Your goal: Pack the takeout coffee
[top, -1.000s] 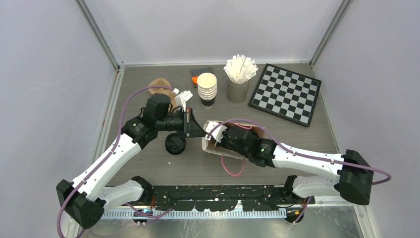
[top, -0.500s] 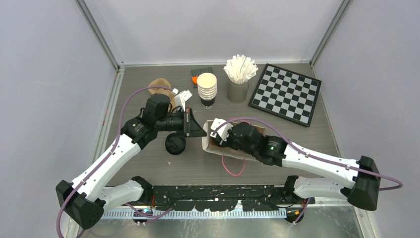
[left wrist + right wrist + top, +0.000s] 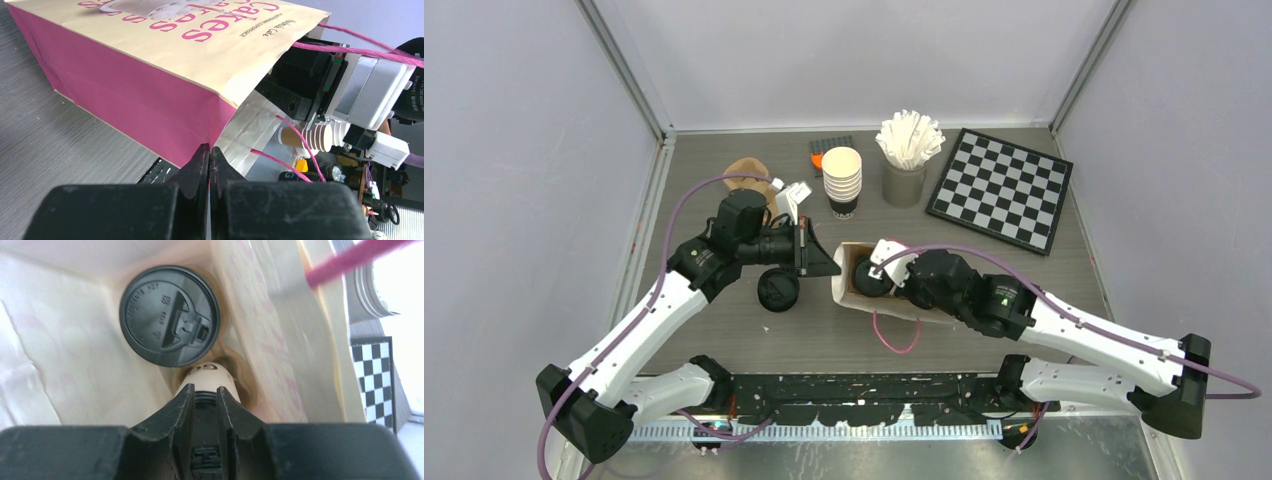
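A paper bag (image 3: 894,308) with pink sides (image 3: 125,95) and pink string handles stands mid-table, its mouth open upward. My left gripper (image 3: 209,148) is shut on a corner of the bag's rim, and it shows at the bag's left edge (image 3: 828,264) in the top view. Inside the bag, one takeout coffee (image 3: 170,315) with a black lid (image 3: 869,278) faces up. Beside it is a second cream cup (image 3: 210,375). My right gripper (image 3: 205,389) reaches into the bag (image 3: 60,340) and is part open at this cup's black lid.
A round black lid (image 3: 777,290) sits on the table under my left arm; what is beneath it is hidden. At the back are a stack of lidless cups (image 3: 842,180), a holder of white sticks (image 3: 907,150), a chessboard (image 3: 1001,188) and a brown object (image 3: 749,175).
My right arm has shifted to the right over the bag, uncovering the black lid of the cup at the bag's left end. The left arm has stayed put.
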Available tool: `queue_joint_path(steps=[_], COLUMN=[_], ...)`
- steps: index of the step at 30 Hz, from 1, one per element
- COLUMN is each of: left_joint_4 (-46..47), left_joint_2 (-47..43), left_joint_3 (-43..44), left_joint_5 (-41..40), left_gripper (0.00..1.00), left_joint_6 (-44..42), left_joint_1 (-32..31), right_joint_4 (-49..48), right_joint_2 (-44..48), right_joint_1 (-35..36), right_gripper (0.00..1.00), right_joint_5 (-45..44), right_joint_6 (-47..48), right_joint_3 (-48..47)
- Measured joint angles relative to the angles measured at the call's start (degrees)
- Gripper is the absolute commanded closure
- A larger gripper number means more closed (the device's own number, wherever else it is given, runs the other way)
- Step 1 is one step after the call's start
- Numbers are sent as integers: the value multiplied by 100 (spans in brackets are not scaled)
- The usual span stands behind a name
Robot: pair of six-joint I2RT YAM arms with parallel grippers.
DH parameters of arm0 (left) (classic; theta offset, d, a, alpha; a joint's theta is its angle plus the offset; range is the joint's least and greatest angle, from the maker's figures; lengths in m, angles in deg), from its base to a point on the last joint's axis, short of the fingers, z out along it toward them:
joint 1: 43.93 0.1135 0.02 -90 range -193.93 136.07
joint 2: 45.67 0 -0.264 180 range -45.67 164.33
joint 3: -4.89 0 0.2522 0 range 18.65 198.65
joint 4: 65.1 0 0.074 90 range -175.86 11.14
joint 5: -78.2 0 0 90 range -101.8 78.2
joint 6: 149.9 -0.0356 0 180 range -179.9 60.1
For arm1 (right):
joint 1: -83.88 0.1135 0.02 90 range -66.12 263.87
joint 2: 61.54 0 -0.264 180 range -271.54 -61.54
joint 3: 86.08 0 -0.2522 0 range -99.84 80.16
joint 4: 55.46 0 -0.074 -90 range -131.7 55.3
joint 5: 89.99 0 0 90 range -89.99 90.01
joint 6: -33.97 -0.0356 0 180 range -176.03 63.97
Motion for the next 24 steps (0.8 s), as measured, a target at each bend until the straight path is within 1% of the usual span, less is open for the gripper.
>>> queue_joint_path(steps=[4,11,24], left_joint_4=[0,0,0], left_joint_2=[-4,-22,-22], left_joint_3=[0,0,0], left_joint_5=[0,2,7], left_gripper=[100,100,100], left_joint_6=[0,0,15], left_joint_1=[0,0,0], right_joint_4=[247,328,883], right_joint_2=[138,306,304], right_joint_1=[0,0,0], right_gripper=[72,72,72], right_joint_5=[-258,-509,-599], right_joint_6=[2,2,-177], right_joint_3=[0,70,15])
